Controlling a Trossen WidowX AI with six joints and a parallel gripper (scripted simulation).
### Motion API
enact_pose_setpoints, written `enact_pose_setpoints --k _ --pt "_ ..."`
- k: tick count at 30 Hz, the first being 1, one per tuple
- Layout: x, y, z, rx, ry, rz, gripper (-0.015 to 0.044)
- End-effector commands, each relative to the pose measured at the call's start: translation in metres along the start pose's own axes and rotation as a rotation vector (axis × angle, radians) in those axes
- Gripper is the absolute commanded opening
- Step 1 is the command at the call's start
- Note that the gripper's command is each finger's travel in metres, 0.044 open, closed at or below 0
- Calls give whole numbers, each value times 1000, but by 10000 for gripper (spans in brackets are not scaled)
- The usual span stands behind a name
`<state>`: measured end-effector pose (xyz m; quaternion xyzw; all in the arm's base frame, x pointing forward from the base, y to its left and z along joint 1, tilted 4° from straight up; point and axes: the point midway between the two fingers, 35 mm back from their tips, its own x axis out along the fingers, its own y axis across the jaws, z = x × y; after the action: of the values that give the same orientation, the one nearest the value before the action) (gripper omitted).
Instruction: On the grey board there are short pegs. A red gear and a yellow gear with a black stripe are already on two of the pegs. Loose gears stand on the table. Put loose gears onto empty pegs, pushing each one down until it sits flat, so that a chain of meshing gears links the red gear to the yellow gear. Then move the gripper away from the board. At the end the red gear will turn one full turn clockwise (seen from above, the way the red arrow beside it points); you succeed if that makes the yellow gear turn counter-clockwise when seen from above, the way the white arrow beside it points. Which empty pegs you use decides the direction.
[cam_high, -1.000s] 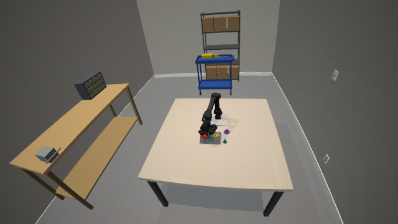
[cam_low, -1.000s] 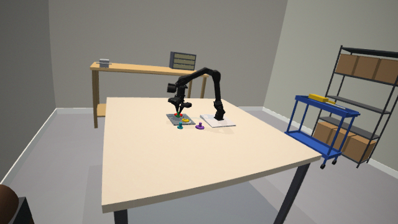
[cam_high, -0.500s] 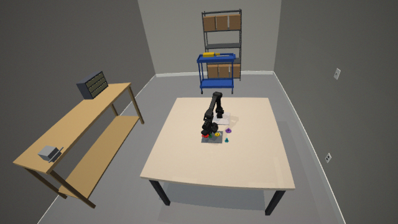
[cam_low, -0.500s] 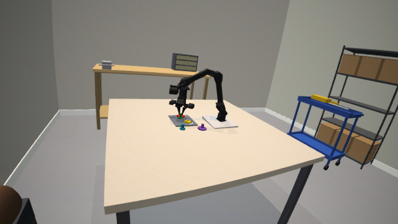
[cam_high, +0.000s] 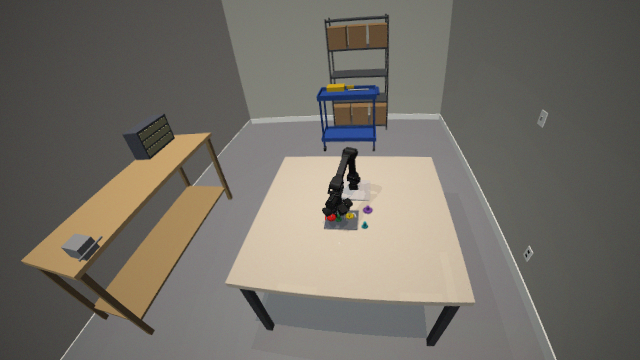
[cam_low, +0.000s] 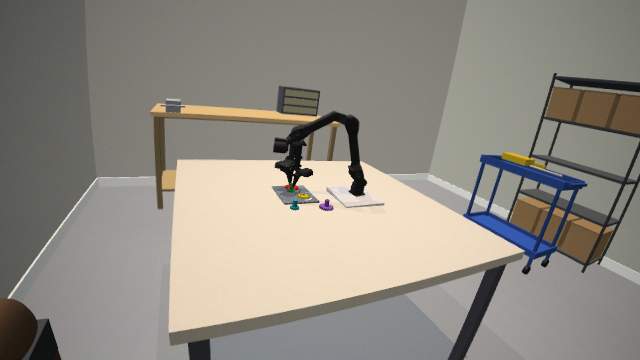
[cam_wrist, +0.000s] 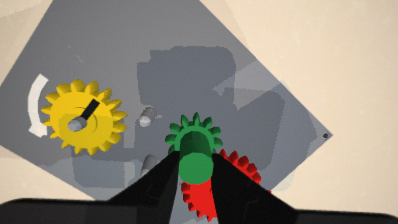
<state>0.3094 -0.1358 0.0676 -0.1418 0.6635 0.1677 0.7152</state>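
Note:
My gripper (cam_wrist: 196, 162) (cam_low: 291, 185) is shut on the handle of the green gear (cam_wrist: 196, 136) (cam_low: 291, 189) (cam_high: 338, 218), over the grey board (cam_wrist: 115, 30) (cam_high: 341, 226) (cam_low: 281, 194). The green gear is beside the red gear (cam_wrist: 200, 197) (cam_high: 330, 217), whose teeth are partly hidden by it and a finger; I cannot tell whether the green gear is flat on a peg. The yellow gear (cam_wrist: 95, 132) (cam_high: 349, 216) (cam_low: 303, 196) with its black stripe is on its peg. Two empty pegs show: one peg (cam_wrist: 147, 117) between yellow and green, another peg (cam_wrist: 149, 164) partly behind the left finger.
A teal gear (cam_high: 365, 225) (cam_low: 294, 205) and a purple gear (cam_high: 368, 210) (cam_low: 326, 206) stand on the table beside the board, handles up. A white arrow (cam_wrist: 35, 105) lies beside the yellow gear. The arm's pale base plate (cam_low: 367, 201) is behind the board.

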Motion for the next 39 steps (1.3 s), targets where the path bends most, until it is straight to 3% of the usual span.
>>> enact_pose_setpoints --k 1,12,18,33,39 --pt "1 0 -1 112 0 1 0" --pt "3 0 1 101 0 1 0" --pt "1 0 0 31 0 1 140" --pt "-46 0 0 -78 0 0 140" --pt "-40 26 46 -176 -13 5 298"
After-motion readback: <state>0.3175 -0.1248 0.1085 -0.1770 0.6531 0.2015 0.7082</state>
